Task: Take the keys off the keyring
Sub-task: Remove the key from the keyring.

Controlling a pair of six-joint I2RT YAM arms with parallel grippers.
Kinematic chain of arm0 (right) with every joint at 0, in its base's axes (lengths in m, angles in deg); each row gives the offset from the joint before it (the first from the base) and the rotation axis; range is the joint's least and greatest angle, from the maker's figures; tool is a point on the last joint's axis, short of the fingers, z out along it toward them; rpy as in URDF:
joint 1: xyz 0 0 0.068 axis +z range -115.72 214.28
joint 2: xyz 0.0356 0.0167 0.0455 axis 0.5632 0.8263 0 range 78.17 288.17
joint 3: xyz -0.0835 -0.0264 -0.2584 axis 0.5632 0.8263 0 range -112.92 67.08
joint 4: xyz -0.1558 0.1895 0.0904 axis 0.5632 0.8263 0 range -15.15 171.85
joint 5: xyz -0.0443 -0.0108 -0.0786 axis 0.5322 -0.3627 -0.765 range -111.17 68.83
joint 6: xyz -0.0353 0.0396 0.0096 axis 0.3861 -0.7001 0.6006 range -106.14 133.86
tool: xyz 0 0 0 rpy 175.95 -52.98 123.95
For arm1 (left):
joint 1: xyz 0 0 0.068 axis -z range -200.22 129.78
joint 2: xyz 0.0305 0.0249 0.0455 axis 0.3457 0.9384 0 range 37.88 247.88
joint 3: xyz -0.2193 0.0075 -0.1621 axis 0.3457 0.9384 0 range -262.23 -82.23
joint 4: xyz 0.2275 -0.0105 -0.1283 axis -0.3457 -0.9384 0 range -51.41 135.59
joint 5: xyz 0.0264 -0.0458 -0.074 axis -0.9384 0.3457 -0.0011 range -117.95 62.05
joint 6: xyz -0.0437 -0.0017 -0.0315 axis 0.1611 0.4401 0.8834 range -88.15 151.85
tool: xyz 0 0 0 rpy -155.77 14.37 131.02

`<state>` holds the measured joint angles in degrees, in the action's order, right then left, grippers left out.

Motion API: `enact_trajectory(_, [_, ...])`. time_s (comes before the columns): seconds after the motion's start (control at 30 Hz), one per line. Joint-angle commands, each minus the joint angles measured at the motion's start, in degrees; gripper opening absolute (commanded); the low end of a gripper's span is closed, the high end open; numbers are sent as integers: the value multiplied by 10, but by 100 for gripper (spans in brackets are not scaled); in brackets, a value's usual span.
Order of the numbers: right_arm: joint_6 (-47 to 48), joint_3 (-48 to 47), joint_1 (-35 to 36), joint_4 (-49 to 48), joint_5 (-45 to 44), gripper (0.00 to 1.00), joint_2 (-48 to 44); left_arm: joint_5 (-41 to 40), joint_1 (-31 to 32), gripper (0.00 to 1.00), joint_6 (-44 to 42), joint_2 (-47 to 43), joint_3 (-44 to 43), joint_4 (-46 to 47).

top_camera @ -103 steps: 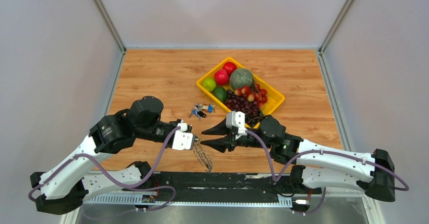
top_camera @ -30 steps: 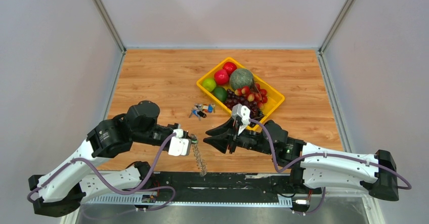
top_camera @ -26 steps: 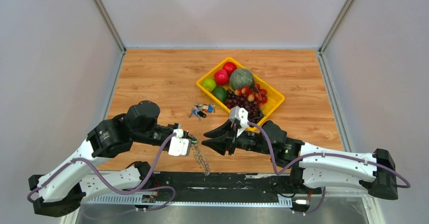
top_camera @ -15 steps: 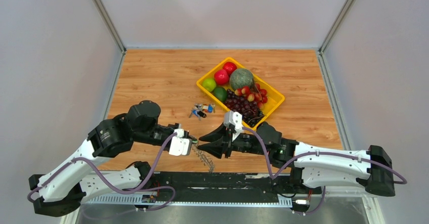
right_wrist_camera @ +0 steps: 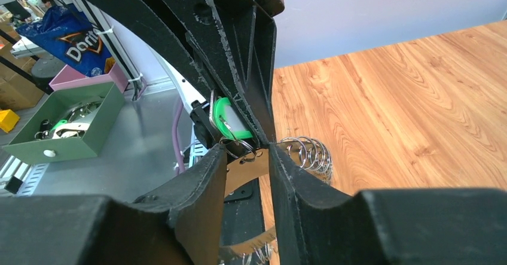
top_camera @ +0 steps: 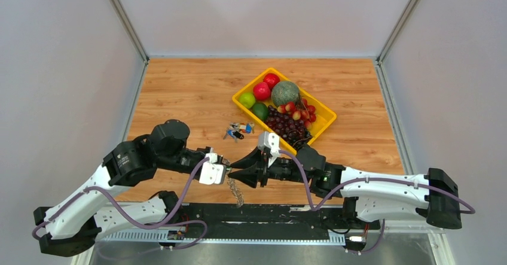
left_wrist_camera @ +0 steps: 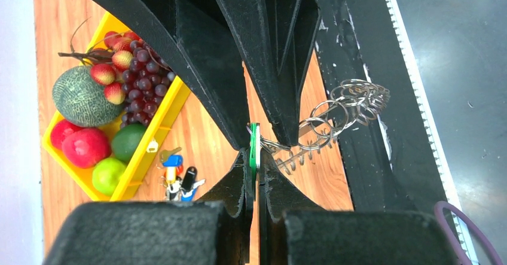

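Note:
My left gripper point(top_camera: 222, 172) is shut on the small green tag point(left_wrist_camera: 253, 147) of the keyring point(top_camera: 235, 188), which hangs below it over the table's near edge. The small silver rings point(left_wrist_camera: 354, 99) dangle in a bunch. My right gripper point(top_camera: 232, 171) is open, and its two fingers straddle the ring right beside the tag. In the right wrist view the tag point(right_wrist_camera: 229, 120) and small rings point(right_wrist_camera: 309, 155) sit just past my open fingertips point(right_wrist_camera: 246, 149). Some rings point(right_wrist_camera: 263, 254) show low between the fingers.
A yellow tray point(top_camera: 326, 116) behind the right arm holds a melon point(top_camera: 285, 93), apples, limes and grapes. A small bunch of coloured keys point(top_camera: 238, 130) lies on the wood left of the tray. The black base bar point(top_camera: 281, 212) runs along the near edge.
My right gripper has shifted a little left beside the left gripper, and its open fingers straddle the ring by the tag. The left gripper has barely moved. The hanging rings swung a little.

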<state>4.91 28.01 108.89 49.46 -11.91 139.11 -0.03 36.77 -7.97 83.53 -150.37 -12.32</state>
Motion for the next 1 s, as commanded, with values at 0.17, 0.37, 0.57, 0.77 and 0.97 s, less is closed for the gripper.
enact_trajectory(0.17, [-11,-16,5,-59,35,32,-5,30,6,0,-6,-8,-16,54])
enact_trajectory(0.37, [3,-14,4,-45,71,14,-23,27,6,0,-8,-13,-16,51])
enact_trajectory(0.57, [0,-8,4,-39,53,0,-34,28,6,0,-10,-11,-22,50])
enact_trajectory(0.77, [-14,-11,5,-24,18,0,-32,20,6,0,-9,-1,-29,46])
enact_trajectory(0.97, [-25,-15,5,-33,39,24,-9,23,7,0,-9,5,-32,49])
